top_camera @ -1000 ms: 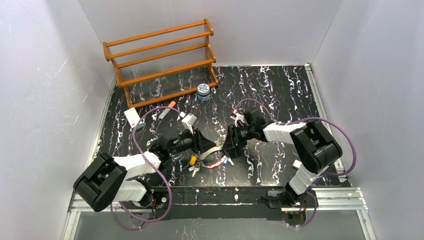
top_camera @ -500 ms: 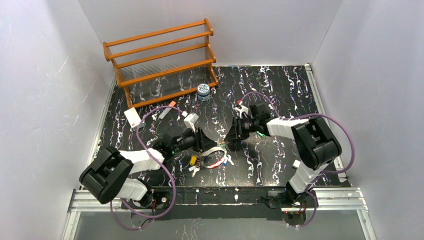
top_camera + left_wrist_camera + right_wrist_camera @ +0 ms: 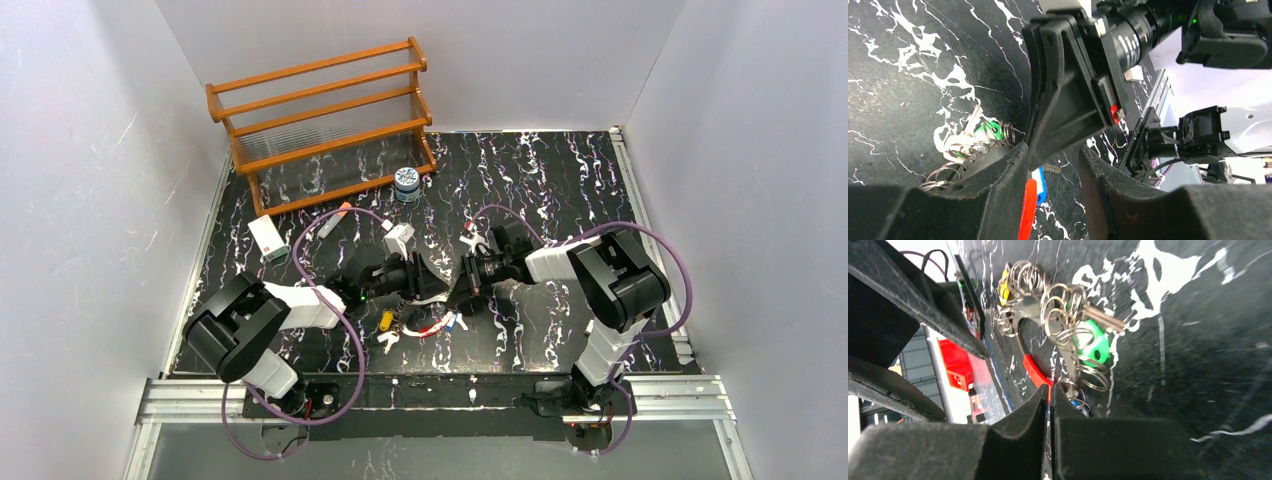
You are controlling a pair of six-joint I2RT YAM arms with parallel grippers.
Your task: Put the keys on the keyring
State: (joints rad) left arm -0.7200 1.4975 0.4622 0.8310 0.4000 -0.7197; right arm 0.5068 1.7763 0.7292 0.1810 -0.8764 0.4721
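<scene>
Right end effector (image 3: 1049, 390) swung back in and just clamped, looks like it's pinching the red bit of the keyring (image 3: 1033, 367) on the bench, well this side of the jar (image 3: 406, 184), left end effector (image 3: 1054, 150) spread close by, so threading keys (image 3: 1090, 342) can probably start.

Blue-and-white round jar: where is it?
In the top view, the round blue-and-white patterned jar stands toward the back, beside the right foot of the orange wooden rack.

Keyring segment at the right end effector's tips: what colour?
Red keyring segment, clearest in the right wrist view.
</scene>
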